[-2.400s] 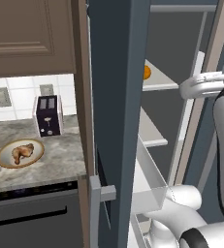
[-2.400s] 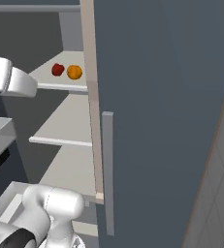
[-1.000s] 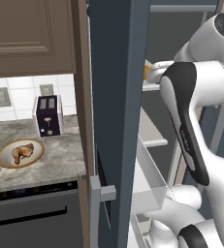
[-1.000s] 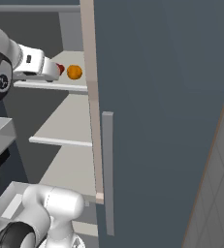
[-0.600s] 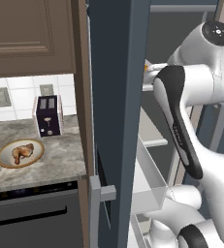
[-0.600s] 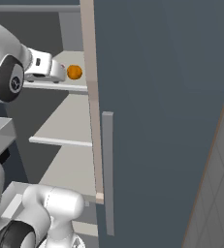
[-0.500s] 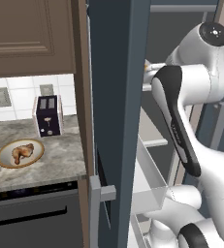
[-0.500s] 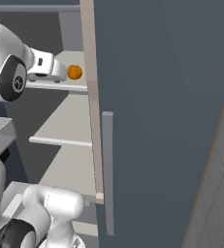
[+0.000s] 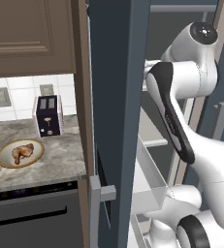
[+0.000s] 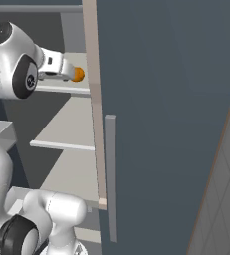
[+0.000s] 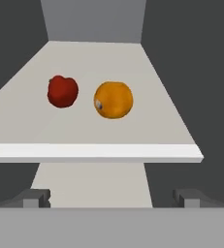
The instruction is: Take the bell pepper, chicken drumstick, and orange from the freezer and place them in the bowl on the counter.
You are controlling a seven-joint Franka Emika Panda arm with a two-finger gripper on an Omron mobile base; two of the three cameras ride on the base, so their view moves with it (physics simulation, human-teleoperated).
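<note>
One big dark grey freezer (image 9: 116, 97) stands open, with its wide door (image 10: 171, 124) swung out beside the robot. Next to it, the marbled counter (image 9: 55, 162) runs over a black dishwasher front (image 9: 33, 218), and a dark toaster (image 9: 48, 116) stands at the back of it by the wall. The white arm (image 9: 181, 97) bends up high and reaches into the freezer toward a pale shelf (image 11: 94, 150). On the counter sits the round bowl (image 9: 2, 160), and the chicken drumstick (image 9: 22, 152) lies inside it. The gripper (image 11: 111, 198) hangs in front of the shelf edge, a bit higher than it, with its two fingers wide apart and nothing between them. On the shelf, the orange (image 11: 113, 100) sits just beside the red bell pepper (image 11: 62, 91), with a small gap between them. From the right base view, the orange (image 10: 78, 74) peeks out just past the end of the hand.
</note>
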